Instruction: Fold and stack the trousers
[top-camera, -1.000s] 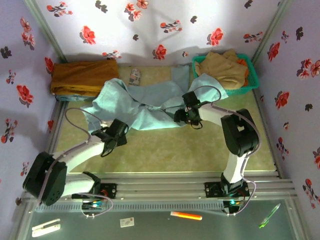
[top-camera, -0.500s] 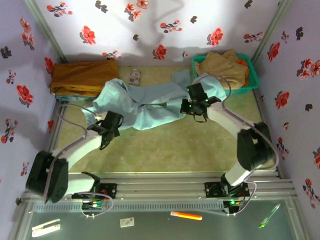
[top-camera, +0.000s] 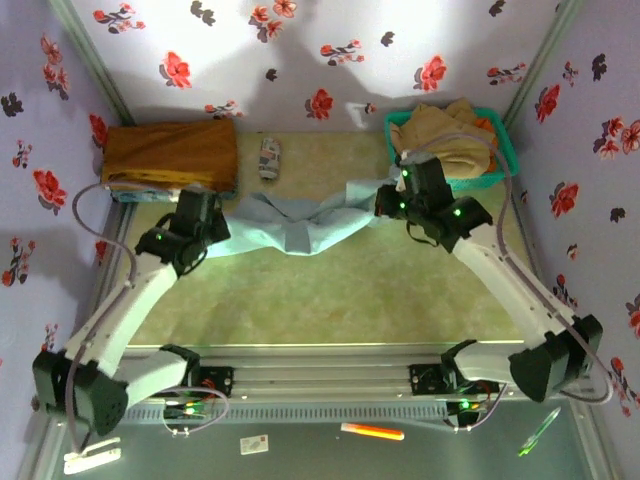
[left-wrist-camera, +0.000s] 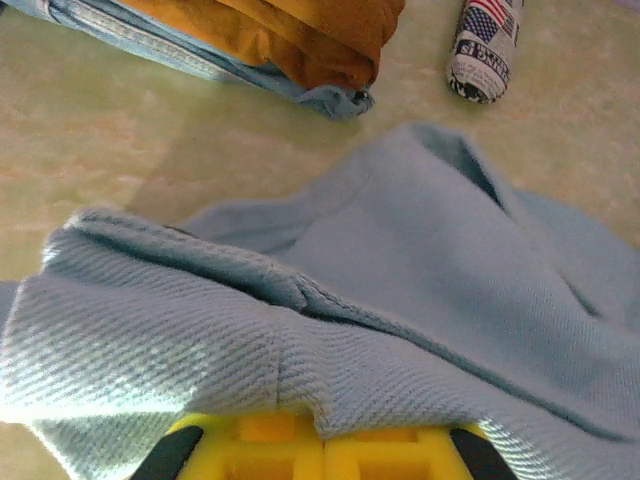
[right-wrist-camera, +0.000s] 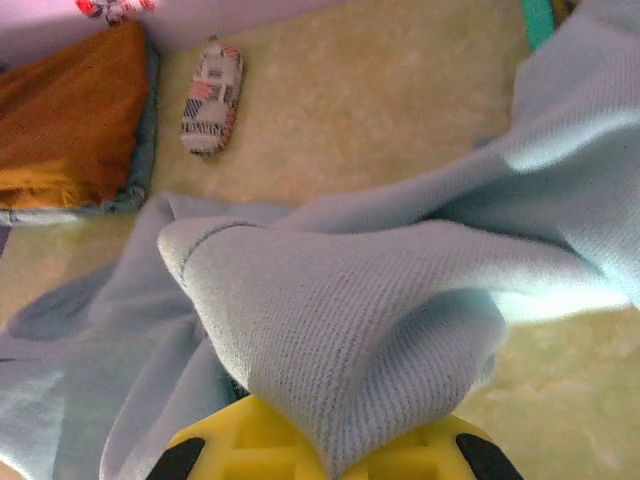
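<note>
Top external: one pair of trousers (top-camera: 300, 225) hangs between two claws; left claw (top-camera: 220, 216) and right claw (top-camera: 386, 201) each clamp its cloth.

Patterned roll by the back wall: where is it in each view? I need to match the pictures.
Top external: the roll lies at the back, left of centre.
Left wrist: top right corner.
Right wrist: upper left.
Shared landmark: the brown stack, left of the roll in every view.
</note>
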